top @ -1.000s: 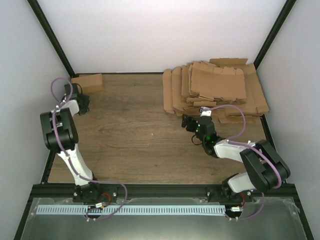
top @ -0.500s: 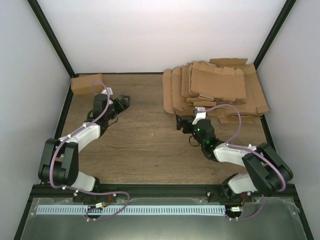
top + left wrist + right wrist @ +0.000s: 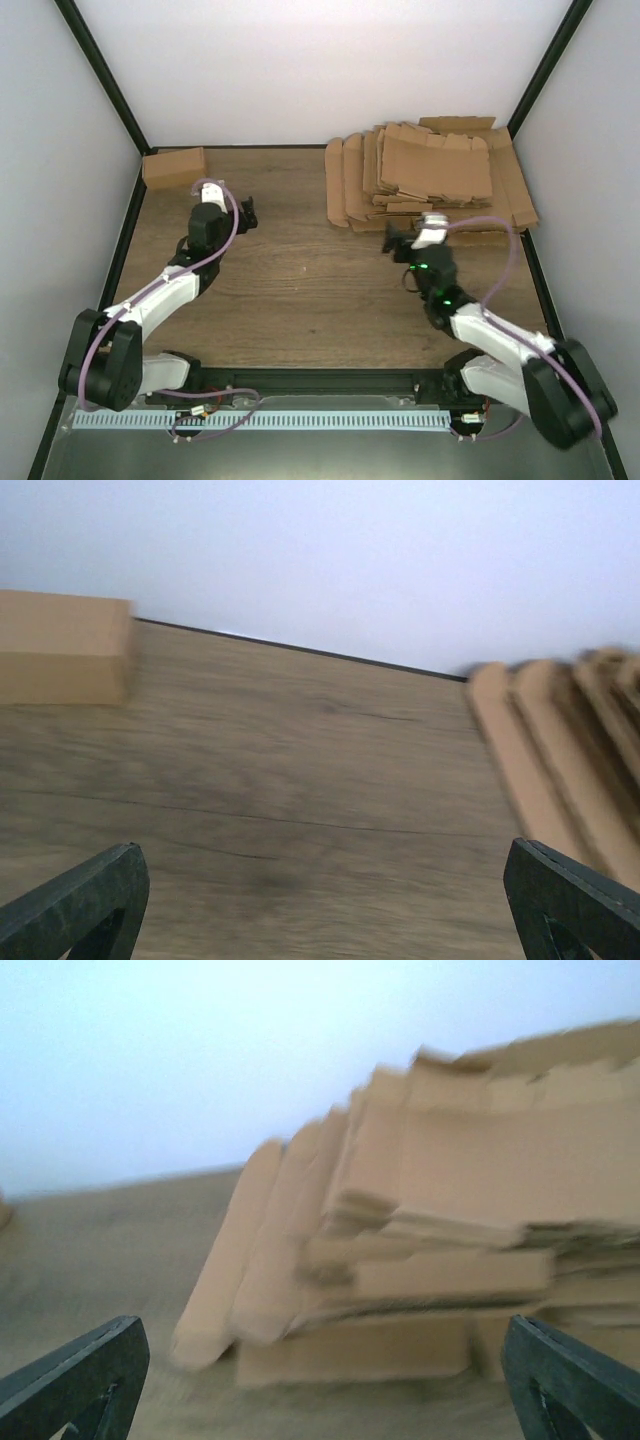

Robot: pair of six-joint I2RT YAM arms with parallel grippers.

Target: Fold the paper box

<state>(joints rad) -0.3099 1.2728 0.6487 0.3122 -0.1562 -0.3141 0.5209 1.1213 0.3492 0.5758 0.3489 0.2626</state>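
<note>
Bench (image 3: 300, 290): wood-grain, enclosed by white walls (image 3: 320, 70) | paper box (image 3: 174, 166): lay folded, upper left corner | cardboard blanks (image 3: 430, 185): piled upper right | left fingers (image 3: 85, 900), right fingers (image 3: 85, 1375): stood spread wide.

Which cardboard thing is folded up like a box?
The small brown box alone in the far left corner; the others lie flat in the pile on the right.

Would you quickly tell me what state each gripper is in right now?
Left gripper: open, holding nothing.
Right gripper: open, holding nothing.
</note>
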